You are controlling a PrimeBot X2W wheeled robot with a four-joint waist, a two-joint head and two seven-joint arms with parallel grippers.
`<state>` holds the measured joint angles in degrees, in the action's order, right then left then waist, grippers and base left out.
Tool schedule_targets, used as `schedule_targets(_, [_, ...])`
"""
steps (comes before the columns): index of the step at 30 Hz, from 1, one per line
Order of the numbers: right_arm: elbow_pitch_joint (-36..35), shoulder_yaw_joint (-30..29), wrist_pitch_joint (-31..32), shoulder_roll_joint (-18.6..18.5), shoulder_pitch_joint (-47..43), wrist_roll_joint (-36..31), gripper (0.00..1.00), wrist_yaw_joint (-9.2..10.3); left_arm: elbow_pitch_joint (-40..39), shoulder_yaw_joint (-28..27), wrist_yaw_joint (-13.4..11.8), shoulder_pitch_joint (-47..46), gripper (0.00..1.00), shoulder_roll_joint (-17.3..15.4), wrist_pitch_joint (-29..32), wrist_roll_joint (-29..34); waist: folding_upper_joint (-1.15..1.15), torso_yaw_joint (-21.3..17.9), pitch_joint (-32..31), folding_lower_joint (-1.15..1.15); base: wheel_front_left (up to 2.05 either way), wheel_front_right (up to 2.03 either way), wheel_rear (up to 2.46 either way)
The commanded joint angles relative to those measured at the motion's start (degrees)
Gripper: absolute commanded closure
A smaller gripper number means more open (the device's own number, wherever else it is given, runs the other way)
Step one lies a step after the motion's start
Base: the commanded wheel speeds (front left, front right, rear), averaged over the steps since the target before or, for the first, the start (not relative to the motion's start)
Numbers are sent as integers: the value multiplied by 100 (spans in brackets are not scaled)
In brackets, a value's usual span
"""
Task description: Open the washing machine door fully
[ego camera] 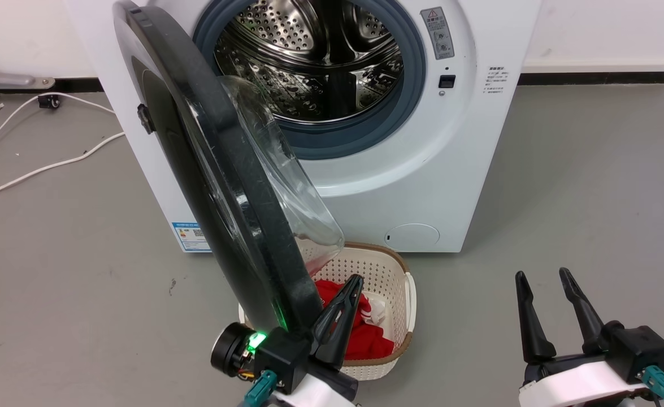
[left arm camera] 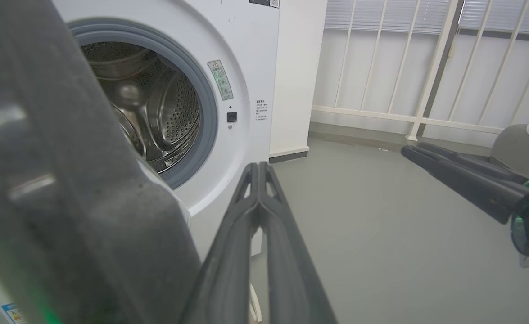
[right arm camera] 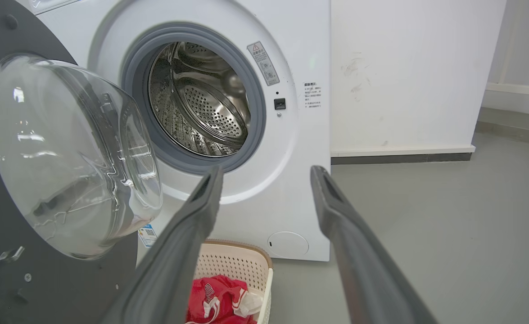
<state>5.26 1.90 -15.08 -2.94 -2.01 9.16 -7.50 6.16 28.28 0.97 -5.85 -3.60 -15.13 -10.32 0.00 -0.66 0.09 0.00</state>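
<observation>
The large round glossy black washing machine door [ego camera: 224, 192], with its bulging clear glass bowl, stands swung out from the big white front-loading washing machine [ego camera: 439, 169] — about edge-on to the head camera; a cream perforated basket [ego camera: 391, 265] of red cloth [ego camera: 368, 339] sits below; the left gripper [ego camera: 356, 281], fingers pressed together on nothing, is just beside the door's lower rim; the right gripper [ego camera: 542, 275] is well apart — fingers spread.

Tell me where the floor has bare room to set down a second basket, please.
The floor right of the washing machine, up to the wall and down to the right tool, is bare. So is the patch between the white cable and the washing machine door. Before the drum it is crowded: door, basket and left tool stand close together.
</observation>
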Motion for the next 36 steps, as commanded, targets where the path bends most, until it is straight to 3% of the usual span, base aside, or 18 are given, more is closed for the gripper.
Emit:
schedule_targets(1, [17, 16, -11, 12, 59, 45, 0, 2, 27, -124, -76, 88, 100, -66, -1, 23, 0, 14, -1, 0, 0, 0, 0])
schedule_targets(11, [59, -25, -11, 12, -62, -6, 0, 3, -514, -459, -544, 964, 100, -247, 7, 145, 0, 311, -3, 0, 0, 0, 0])
schedule_targets(21, [28, -98, -10, 12, -155, -23, 0, 2, -1137, -764, -982, 1627, 100, -490, 100, 126, 0, 1118, 13, 0, 0, 0, 0])
schedule_targets(27, [11, -27, 18, 12, -81, -28, 0, 3, -1248, -1043, -1131, 1633, 100, -716, 128, 137, 0, 1482, 55, 0, 0, 0, 0])
schedule_targets(36, [-137, 78, 135, 11, 149, -58, 0, 2, -1030, -1810, -1145, 1116, 100, -1005, 31, -219, 0, 1637, 353, 0, 0, 0, 0])
